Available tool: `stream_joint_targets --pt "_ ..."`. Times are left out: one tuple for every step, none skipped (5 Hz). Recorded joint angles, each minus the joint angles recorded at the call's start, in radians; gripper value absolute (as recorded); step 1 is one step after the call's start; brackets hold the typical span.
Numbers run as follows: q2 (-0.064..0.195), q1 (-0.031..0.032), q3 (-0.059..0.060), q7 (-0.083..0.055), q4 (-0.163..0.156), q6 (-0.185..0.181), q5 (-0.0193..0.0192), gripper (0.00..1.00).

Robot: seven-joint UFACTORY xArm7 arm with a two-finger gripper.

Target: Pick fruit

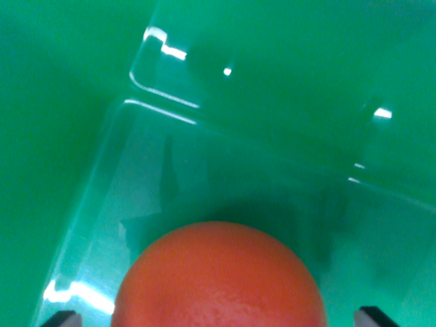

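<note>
An orange fruit (219,278) filled the bottom centre of the wrist view, round, faintly dimpled and cut off by the lower edge of the frame. It sat inside a glossy green container (286,82), whose floor spread across the middle of the picture and whose walls rose toward the upper left and the right. A rounded, stepped corner of the container caught bright glints in the upper left of the frame, and smaller highlights marked the wall at the right. A dark shadow ringed the fruit's upper side on the green floor. The gripper (219,320) showed only as two dark fingertips (63,318) at the bottom corners, one at the wrist view's left and one at the wrist view's right, set well apart with the fruit between them. Green floor was visible between each tip and the fruit, so the jaws stood spread wide and neither appeared to touch it.
</note>
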Motion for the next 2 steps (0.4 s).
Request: stream_joint_targets --pt "0.0 0.0 0.0 0.0 0.0 0.0 0.0 0.0" --pt "0.002 0.0004 0.001 -0.001 -0.003 -0.004 0.0004 0.0"
